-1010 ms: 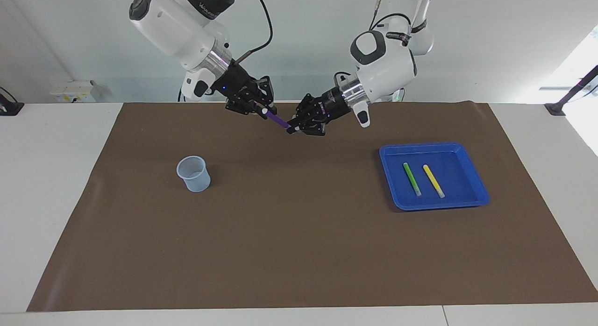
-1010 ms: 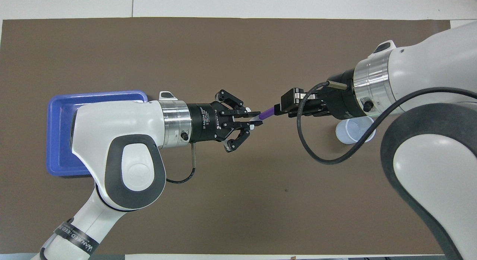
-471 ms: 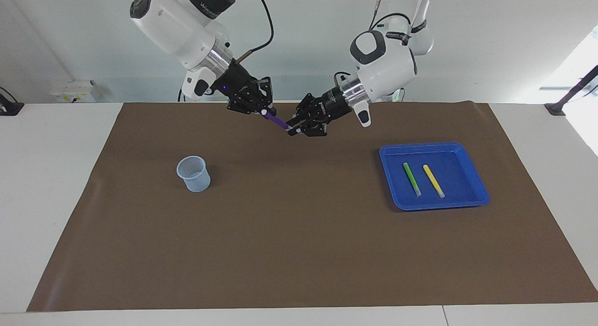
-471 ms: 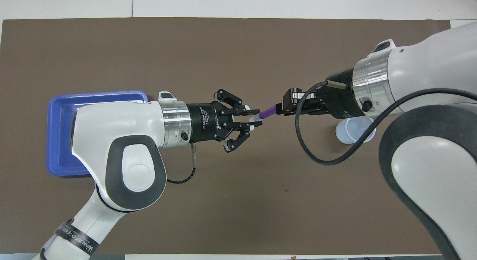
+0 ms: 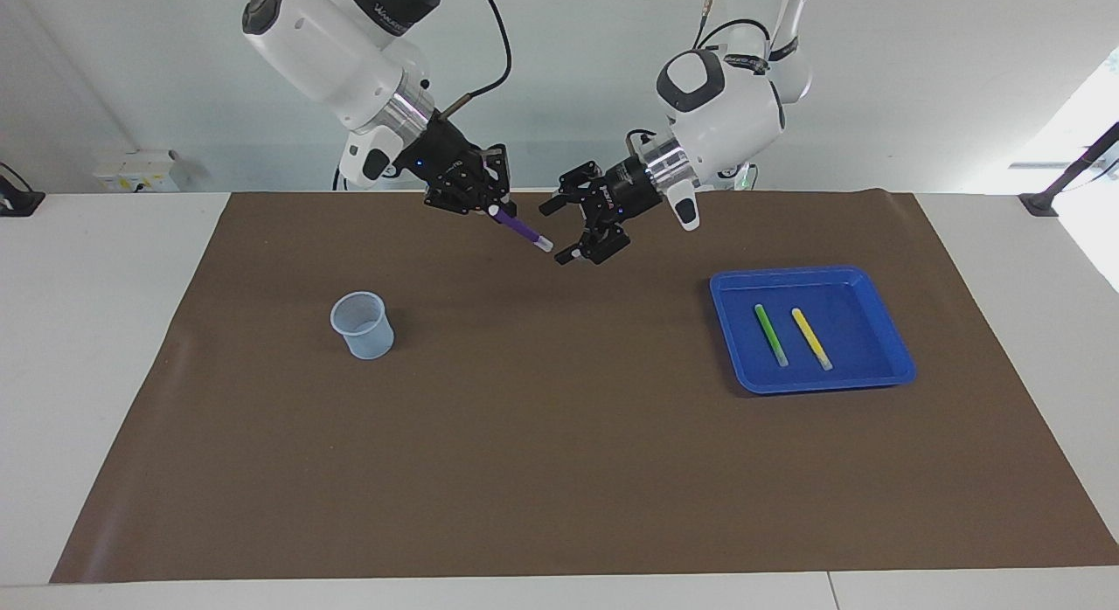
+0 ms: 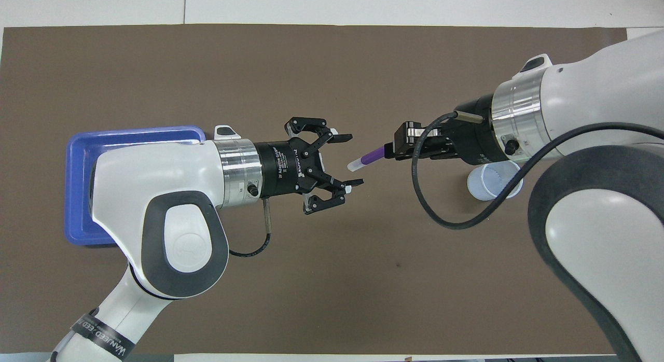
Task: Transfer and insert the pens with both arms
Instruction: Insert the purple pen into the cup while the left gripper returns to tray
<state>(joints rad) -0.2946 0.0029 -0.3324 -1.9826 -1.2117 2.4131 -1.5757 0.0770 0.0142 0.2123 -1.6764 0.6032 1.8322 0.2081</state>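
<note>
**Purple pen riding in the right claw alone, left claw spread wide beside it**

The right claw (image 5: 491,206) is pinching the purple pen (image 5: 522,229) by its upper end, fingers pressed tight on the barrel, and it is hanging in the air over the brown mat (image 5: 559,470) near the robots' edge of the tabletop (image 5: 105,330). The pen is slanting downward, its pale tip pointing toward the left claw. In the overhead view the purple pen (image 6: 369,157) is sticking out of the right claw (image 6: 388,149) with its whitish tip free.

The left claw (image 5: 566,230) is hovering just beside that tip, its fingers spread wide apart and gripping nothing; from overhead the left claw (image 6: 351,159) is gaping with the pen's tip sitting at the mouth of the gap, touching neither finger.

Over at the left arm's end of the tabletop, the blue tray (image 5: 887,330) is resting on the mat with the green pen (image 5: 769,333) and the yellow pen (image 5: 810,337) lying side by side inside it, apart from one another. Toward the right arm's end, the clear plastic cup (image 5: 361,324) is standing upright on the mat, and overhead the cup (image 6: 485,188) is peeking out from under the right arm's wrist.
</note>
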